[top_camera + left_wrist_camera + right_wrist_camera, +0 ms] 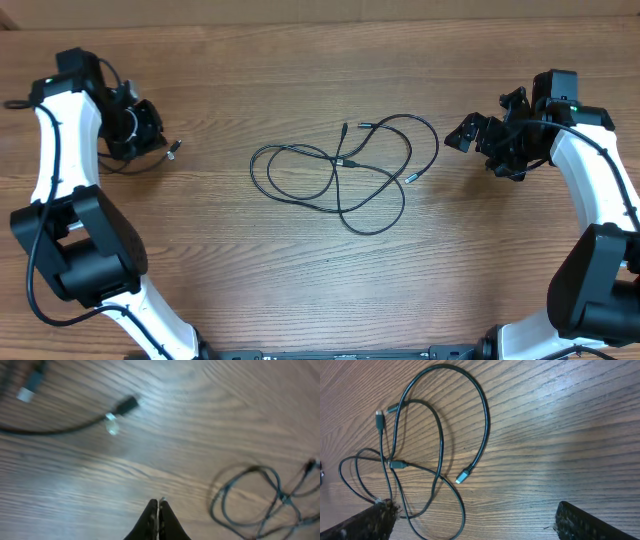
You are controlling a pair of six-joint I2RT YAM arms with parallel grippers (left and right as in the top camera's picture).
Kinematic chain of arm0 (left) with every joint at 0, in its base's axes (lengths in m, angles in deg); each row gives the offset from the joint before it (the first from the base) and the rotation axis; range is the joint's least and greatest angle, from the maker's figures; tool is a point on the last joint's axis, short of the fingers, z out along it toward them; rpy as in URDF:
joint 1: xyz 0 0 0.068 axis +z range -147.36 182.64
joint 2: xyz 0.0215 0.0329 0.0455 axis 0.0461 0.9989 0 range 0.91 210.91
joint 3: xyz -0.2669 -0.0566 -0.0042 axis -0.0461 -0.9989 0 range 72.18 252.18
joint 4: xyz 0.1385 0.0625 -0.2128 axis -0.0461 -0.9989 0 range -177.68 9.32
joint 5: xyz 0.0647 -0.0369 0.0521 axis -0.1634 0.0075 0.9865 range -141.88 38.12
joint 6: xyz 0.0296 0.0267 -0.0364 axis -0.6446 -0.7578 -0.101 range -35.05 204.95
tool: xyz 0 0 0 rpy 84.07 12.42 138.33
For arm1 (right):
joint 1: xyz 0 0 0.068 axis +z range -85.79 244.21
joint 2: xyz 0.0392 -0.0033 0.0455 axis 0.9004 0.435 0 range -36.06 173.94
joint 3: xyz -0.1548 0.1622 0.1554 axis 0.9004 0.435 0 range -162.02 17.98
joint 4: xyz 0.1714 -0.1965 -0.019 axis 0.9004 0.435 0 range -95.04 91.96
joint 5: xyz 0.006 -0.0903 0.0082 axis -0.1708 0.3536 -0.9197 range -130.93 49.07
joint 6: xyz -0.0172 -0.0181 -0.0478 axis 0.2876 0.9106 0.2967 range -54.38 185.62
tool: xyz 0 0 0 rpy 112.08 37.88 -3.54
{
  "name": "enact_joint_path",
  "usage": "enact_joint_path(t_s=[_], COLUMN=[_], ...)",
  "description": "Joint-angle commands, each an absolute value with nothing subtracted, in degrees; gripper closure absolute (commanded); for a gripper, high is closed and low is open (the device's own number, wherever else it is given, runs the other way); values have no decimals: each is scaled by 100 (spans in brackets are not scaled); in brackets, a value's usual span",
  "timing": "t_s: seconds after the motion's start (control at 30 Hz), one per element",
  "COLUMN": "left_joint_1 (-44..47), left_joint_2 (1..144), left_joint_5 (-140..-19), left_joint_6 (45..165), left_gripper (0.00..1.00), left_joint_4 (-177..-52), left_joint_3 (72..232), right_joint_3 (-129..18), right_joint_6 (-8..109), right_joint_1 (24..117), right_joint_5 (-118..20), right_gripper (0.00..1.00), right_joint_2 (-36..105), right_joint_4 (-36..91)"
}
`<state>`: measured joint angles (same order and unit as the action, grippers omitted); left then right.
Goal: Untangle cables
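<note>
Finds the left gripper (158, 517) pressed fully together, fingertips meeting in a thin seam, pinching nothing and touching nothing. Hangs above the wood of the table (300, 290), at its left end. Sees a separate cable (120, 409) ahead of those closed fingers but apart from them, curving in from the left and ending in a small dark plug with a pale tip; too blurred to tell more. Has the right gripper (477, 510) spread wide, one finger (367, 522) at the lower left of the wrist view and the other at the lower right. Grips nothing there. From overhead, places that spread gripper at the right end of the table, near the tangle's outermost loop yet clear of it. Finds the cables (340, 175) in the middle of the table, between the two arms: thin black cords lying flat in crossed, overlapping loops, with several plug ends showing and one silver-tipped plug (462, 477) on the right gripper's side. Cannot tell from the wrist view whether the lower-left finger touches a loop or merely hides it
</note>
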<state>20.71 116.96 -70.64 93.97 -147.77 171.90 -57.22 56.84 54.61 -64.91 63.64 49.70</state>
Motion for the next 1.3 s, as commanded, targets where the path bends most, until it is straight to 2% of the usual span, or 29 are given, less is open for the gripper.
enact_joint_path(t_s=[0.0,0.13,0.4,0.8,1.0,1.27], left_joint_1=[1712,1330,493,-351,-414,-414], left_joint_2=[11728,11728,11735,11741,11741,11741], left_joint_5=[-7285,-7193,-6881,-6623,-6596,-5888], left_joint_6=[9342,9217,9222,9265,9265,9268], left_gripper=[95,92,64,54,49,42], left_joint_4=[-14950,-14987,-14900,-13781,-13313,-12946], left_joint_3=[17155,17153,16858,15760,15323,14976], right_joint_3=[-5772,-5772,-5772,-5772,-5772,-5772], right_joint_6=[5691,5691,5691,5691,5691,5689], right_joint_1=[5450,5450,5450,5450,5450,5450], right_joint_5=[-6470,-6470,-6470,-6470,-6470,-6470], right_gripper=[0,0,0,0,0,0], right_joint_2=[6220,6220,6220,6220,6220,6220], right_joint_4=[4950,4948,4950,4950,4950,4948])
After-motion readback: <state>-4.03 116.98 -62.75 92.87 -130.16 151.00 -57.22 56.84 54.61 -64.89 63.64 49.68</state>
